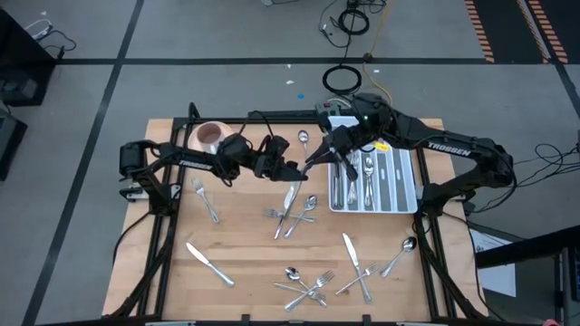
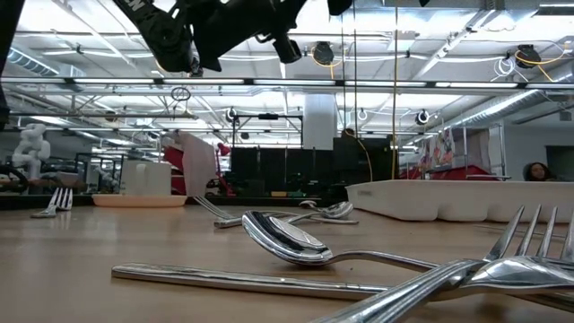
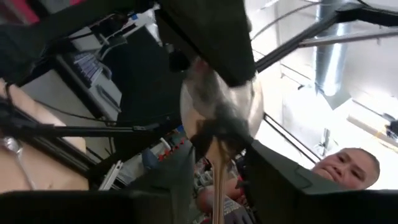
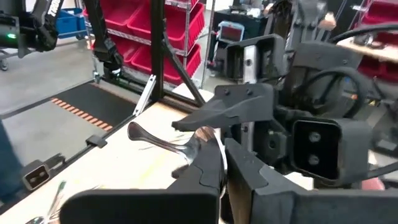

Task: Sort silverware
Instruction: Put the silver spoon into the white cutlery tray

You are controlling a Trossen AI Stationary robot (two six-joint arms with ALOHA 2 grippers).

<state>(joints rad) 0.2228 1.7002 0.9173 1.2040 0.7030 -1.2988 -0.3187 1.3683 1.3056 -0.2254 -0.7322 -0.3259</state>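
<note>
Your right tool [image 1: 319, 159] is clamped on the spoon [image 4: 163, 142] in mid-air above the bench [image 1: 245, 263], while your left tool [image 1: 292, 168], just beside it, is opening, evidently a handover toward the divided tray [image 1: 412, 186].

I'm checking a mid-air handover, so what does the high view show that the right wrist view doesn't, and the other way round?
Only the high view: the white divided tray, the pink cup, and loose silverware across the table.

Only the right wrist view: the right gripper shut on the spoon's bowl, red bins behind.

Both: the left gripper meeting the right gripper above the table.
</note>
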